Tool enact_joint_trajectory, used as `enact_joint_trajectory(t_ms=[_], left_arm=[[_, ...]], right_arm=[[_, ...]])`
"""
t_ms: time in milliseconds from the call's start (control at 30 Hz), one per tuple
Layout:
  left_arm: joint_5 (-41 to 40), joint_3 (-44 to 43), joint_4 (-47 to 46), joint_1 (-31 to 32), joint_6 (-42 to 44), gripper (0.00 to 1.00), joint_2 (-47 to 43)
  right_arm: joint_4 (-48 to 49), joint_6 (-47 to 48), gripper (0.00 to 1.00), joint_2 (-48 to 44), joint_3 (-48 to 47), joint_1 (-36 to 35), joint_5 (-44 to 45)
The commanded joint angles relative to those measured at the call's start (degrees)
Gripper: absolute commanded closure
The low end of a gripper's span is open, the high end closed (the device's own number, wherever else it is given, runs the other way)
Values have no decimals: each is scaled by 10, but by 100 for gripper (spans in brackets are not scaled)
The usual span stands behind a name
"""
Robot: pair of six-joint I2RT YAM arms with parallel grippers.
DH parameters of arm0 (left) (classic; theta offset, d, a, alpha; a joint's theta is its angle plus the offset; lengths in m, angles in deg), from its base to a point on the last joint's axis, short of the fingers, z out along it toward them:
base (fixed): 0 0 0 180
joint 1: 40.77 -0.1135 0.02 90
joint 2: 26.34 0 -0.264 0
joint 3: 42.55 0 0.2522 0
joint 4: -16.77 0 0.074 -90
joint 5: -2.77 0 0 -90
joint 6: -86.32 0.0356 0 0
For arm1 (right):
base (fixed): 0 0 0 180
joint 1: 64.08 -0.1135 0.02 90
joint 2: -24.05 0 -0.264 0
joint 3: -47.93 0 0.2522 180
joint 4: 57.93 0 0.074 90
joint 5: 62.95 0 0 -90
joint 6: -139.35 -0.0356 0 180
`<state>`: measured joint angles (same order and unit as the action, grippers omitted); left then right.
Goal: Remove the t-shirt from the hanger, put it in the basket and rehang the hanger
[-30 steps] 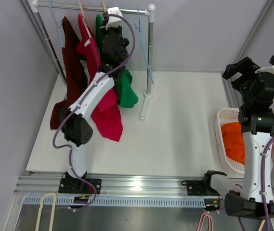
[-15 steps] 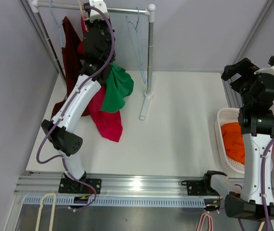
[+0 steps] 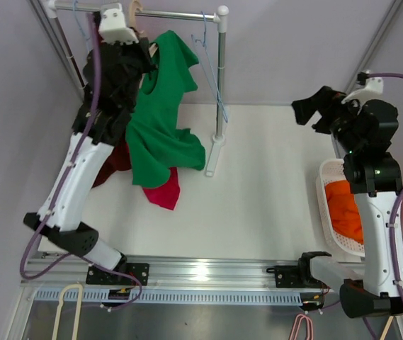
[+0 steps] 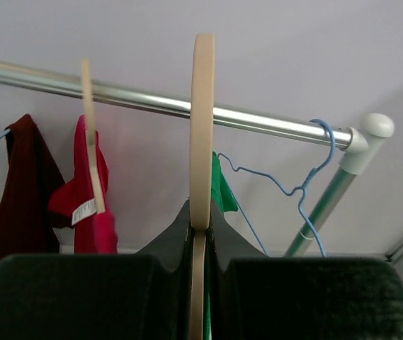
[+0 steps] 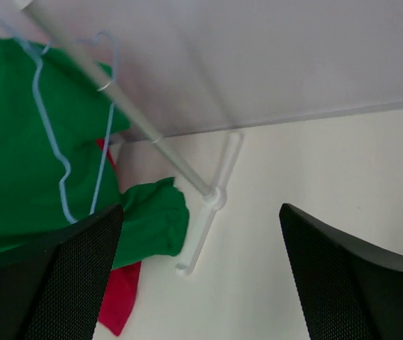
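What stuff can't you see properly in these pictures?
- Left wrist view: the fingers hide the lower half of the wooden hanger and nearly all of the green t-shirt.
- Top view: the left arm covers the spot where the green t-shirt sits on the wooden hanger, and most of the dark red shirt.
- Top view: the right arm hides part of the basket.

Looking like a robot lab test cell: extruded aluminium rail running along the near edge, white table sitting boxed in by plain grey panels, staged garment rack standing on it.
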<state>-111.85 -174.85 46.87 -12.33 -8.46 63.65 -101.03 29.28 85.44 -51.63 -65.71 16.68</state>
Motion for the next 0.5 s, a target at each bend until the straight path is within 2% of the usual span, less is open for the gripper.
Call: enact_joint_trajectory(t_ms=[0, 33, 100, 133, 167, 233, 267, 333, 367, 467], left_arm=[[-9, 18, 32, 9, -75, 99, -89], [-24, 43, 28, 15, -75, 99, -98], [-75, 56, 12, 36, -64, 99, -115], [-97, 65, 11, 43, -53, 99, -116], [-143, 65, 10, 57, -50, 99, -115], [-190, 66, 3, 74, -30, 99, -106], [-217, 67, -6, 82, -20, 99, -102], [-284, 71, -32, 101, 4, 99, -90], [-298, 72, -35, 106, 4, 99, -85], [-325, 67, -34, 106, -2, 99, -69]], right_arm=[[-8, 35, 4, -28, -12, -76, -43], [-5, 36, 3, -35, -4, -133, -36], [23, 36, 3, -63, 23, -200, 9], [36, 36, 4, -74, 57, -266, 29], [59, 35, 4, -81, 73, -298, 78], [80, 40, 4, -87, 105, -358, 118], [91, 43, 4, -84, 111, -417, 147], [104, 55, 3, -64, 118, -476, 212], [123, 71, 3, -56, 122, -535, 235], [175, 112, 2, -25, 129, -615, 306]])
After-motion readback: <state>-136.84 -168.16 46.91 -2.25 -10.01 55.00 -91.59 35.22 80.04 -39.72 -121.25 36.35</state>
